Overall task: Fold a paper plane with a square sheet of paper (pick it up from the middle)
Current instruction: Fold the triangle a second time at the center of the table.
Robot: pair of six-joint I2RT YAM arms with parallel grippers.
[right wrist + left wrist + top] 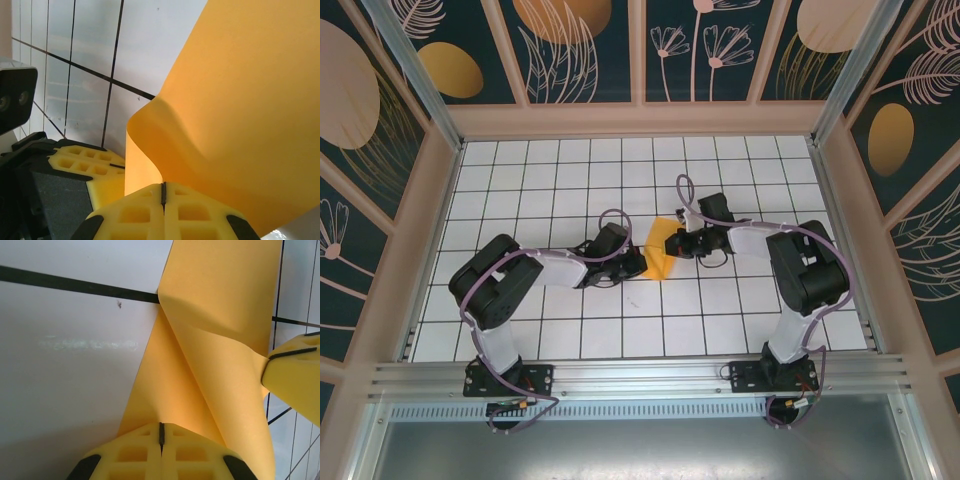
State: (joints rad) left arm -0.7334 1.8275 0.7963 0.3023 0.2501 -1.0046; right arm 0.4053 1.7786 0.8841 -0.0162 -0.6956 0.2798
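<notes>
The square sheet of paper [658, 252] is orange-yellow and is held just above the table's middle, between both grippers. It is bent and curled, not a narrow dart. My left gripper [638, 263] is shut on its left edge. In the left wrist view the jaws [161, 432] meet with the paper [220, 325] pinched between them, and a soft fold runs up the sheet. My right gripper [676, 243] is shut on the opposite edge. In the right wrist view its jaws [163, 194] clamp the paper [240, 120], which curves up and over in a loop.
The white grid table [540, 180] is walled by a pale frame [440, 200] on three sides. The right gripper's yellow finger [295, 377] shows in the left wrist view. The left gripper's fingers [85, 160] and camera [15, 95] sit close by in the right wrist view.
</notes>
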